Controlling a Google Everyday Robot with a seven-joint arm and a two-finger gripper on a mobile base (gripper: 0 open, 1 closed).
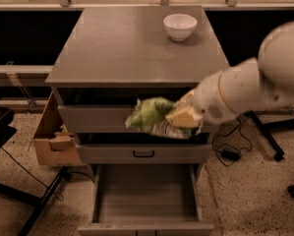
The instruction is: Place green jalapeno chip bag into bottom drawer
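My gripper (178, 118) is shut on the green jalapeno chip bag (150, 115) and holds it in the air in front of the cabinet, level with the upper drawer front. The bag sticks out to the left of the fingers. The bottom drawer (145, 194) stands pulled open below, its flat grey inside bare. The bag hangs well above the drawer, roughly over its back part. My white arm (254, 90) reaches in from the right.
A white bowl (180, 26) stands on the cabinet top (117, 48) at the back right. The middle drawer (143, 154) is shut. A cardboard box (53, 139) sits left of the cabinet. Cables and chair legs (264, 136) lie at the right.
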